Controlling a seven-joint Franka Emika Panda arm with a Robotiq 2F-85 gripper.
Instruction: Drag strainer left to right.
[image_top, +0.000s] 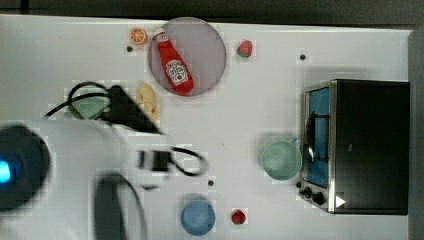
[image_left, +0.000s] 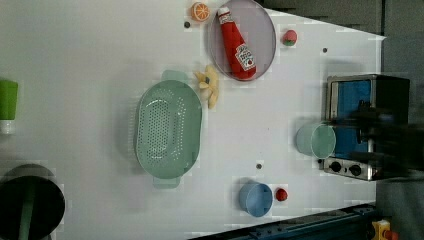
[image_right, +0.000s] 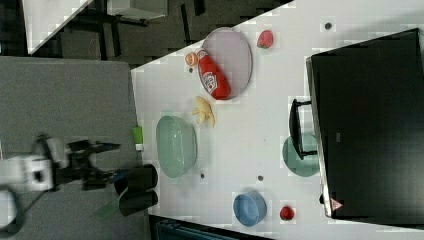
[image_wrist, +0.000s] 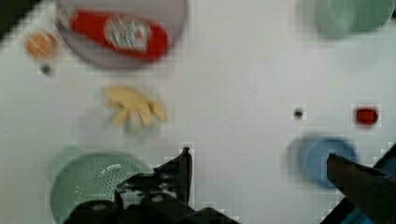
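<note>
The strainer (image_left: 167, 129) is a pale mint-green oval colander with a dotted bottom, lying on the white table at the left view's centre-left. It is also in the right view (image_right: 176, 146). In the top view my arm (image_top: 75, 150) covers most of the strainer (image_top: 89, 107). In the wrist view my gripper (image_wrist: 258, 155) is open, its dark fingers (image_wrist: 183, 165) far apart with bare table and part of the blue bowl between them. The strainer (image_wrist: 86, 179) lies beside and partly behind one finger, apart from it. The gripper hangs above the table.
A ketchup bottle (image_left: 237, 44) lies on a grey plate (image_left: 262, 30), with an orange slice (image_left: 200, 11) and a yellow banana toy (image_left: 210, 85) near the strainer. A mint mug (image_left: 315, 141) stands against the toaster oven (image_left: 367, 125). A blue bowl (image_left: 255, 198) and red berry (image_left: 281, 194) sit near the table edge.
</note>
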